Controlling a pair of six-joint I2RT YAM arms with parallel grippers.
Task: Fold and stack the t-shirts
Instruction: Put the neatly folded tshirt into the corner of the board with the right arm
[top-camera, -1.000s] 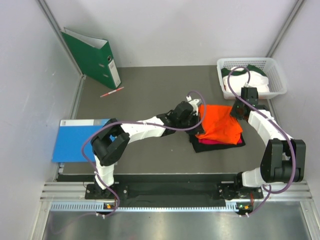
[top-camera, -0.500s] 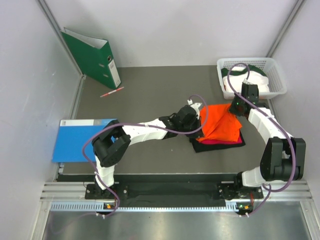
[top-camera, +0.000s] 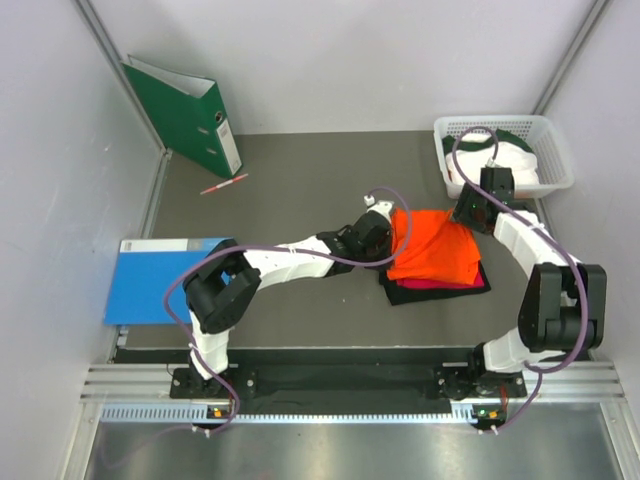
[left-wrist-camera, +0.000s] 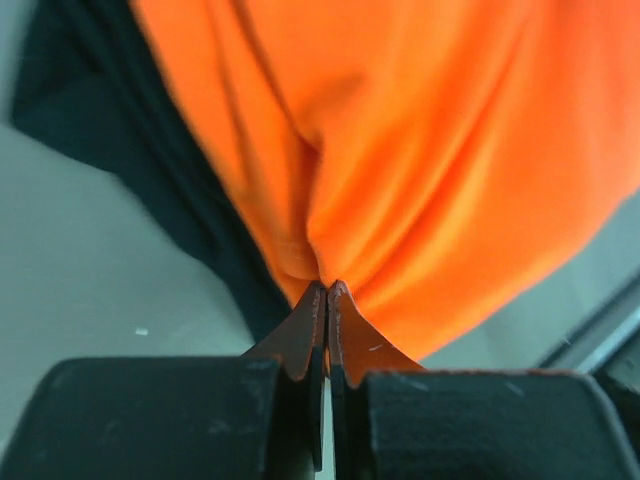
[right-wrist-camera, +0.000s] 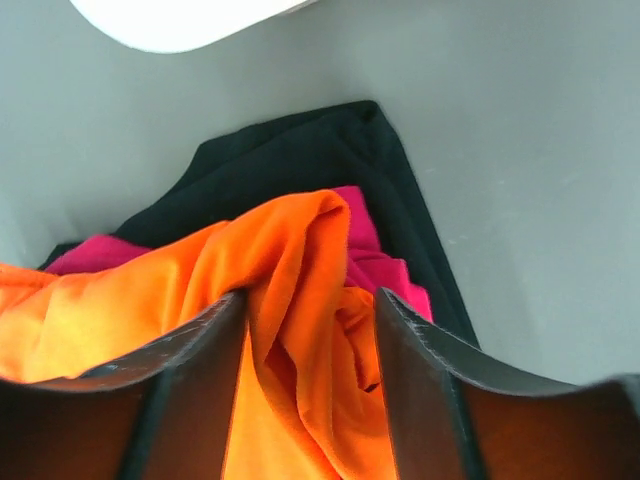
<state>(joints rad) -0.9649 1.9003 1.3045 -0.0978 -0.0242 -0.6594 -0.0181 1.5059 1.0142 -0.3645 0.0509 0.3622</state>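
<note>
A folded bright orange t-shirt (top-camera: 435, 248) lies on top of a magenta t-shirt (right-wrist-camera: 372, 262) and a black t-shirt (right-wrist-camera: 290, 155), stacked right of centre on the table (top-camera: 300, 190). The left gripper (left-wrist-camera: 327, 290) is clamped tight on a pinch of orange cloth at the stack's left edge. The right gripper (right-wrist-camera: 310, 297), at the stack's far right corner, has its fingers spread apart, with a loose orange fold lying between them, ungripped. A white t-shirt (top-camera: 510, 160) with dark green trim sits in a white basket (top-camera: 452, 127) at the table's far right corner.
</note>
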